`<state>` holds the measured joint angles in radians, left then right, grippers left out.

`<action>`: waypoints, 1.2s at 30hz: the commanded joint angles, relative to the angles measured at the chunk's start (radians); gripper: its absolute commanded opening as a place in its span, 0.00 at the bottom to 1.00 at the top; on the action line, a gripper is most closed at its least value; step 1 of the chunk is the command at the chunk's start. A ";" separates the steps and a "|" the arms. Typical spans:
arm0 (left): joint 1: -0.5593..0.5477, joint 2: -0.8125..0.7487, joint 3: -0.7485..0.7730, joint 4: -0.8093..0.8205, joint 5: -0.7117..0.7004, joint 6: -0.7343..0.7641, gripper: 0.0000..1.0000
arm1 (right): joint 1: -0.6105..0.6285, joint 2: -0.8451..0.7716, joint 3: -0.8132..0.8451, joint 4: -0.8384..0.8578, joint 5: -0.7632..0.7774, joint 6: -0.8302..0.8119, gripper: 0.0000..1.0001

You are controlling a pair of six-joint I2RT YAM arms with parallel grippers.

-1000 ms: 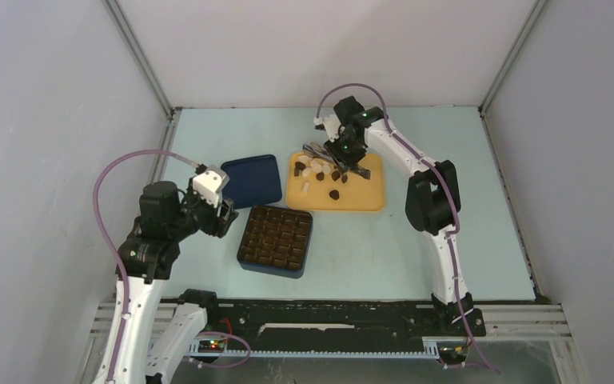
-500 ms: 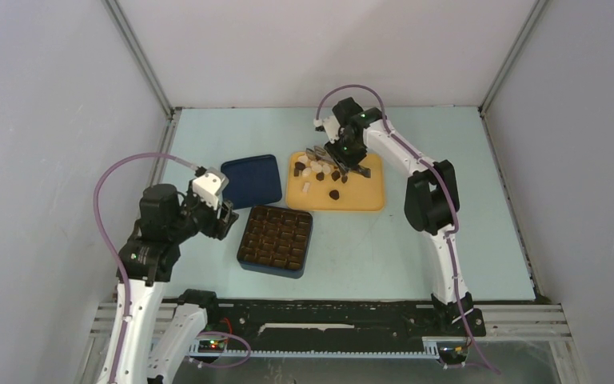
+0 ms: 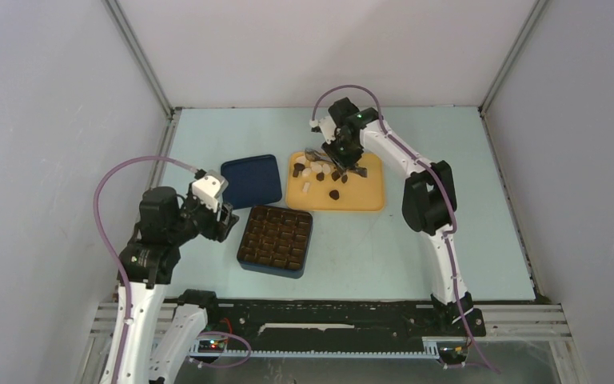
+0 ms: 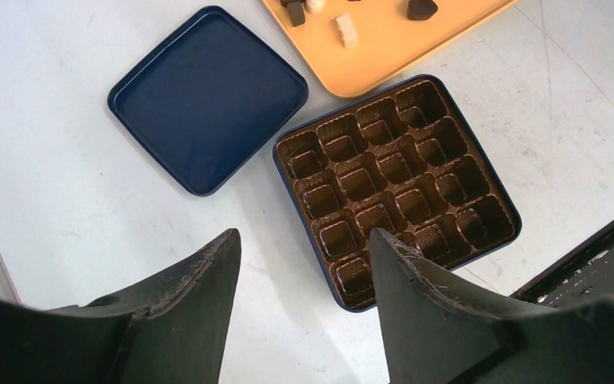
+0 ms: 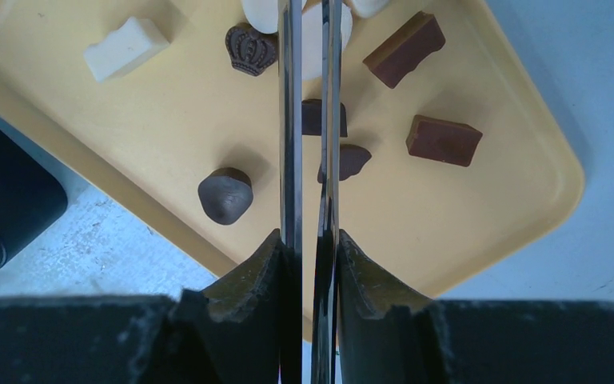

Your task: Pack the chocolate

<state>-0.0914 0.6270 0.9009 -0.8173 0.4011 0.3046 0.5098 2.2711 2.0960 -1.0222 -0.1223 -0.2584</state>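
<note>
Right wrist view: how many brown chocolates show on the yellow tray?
6: a crown-shaped piece top left, two bars at right, two pieces partly behind the tweezers, a rounded piece lower left. Others may be hidden.

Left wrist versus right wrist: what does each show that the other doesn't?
Left wrist only: the lid, the box's rows of empty cells, and the open left end effector. Right wrist only: the right end effector shut on tongs, a crown piece and a bar. Both: the tray, the box, a white block and a dark lump.
</note>
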 commanded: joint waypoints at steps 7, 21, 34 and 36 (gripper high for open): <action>0.019 -0.016 -0.031 0.034 0.050 -0.018 0.65 | -0.006 -0.224 -0.133 0.030 -0.098 -0.007 0.24; 0.035 -0.024 -0.049 0.049 0.023 -0.017 0.65 | 0.111 -0.422 -0.292 -0.038 -0.226 -0.081 0.22; 0.064 -0.037 -0.076 0.101 -0.191 -0.083 0.73 | 0.295 -0.292 -0.181 -0.082 -0.178 -0.103 0.22; 0.067 -0.041 -0.079 0.101 -0.191 -0.086 0.73 | 0.305 -0.265 -0.149 -0.088 -0.174 -0.096 0.22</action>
<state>-0.0391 0.5991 0.8440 -0.7586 0.2592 0.2451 0.7990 1.9598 1.8603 -1.0962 -0.3099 -0.3496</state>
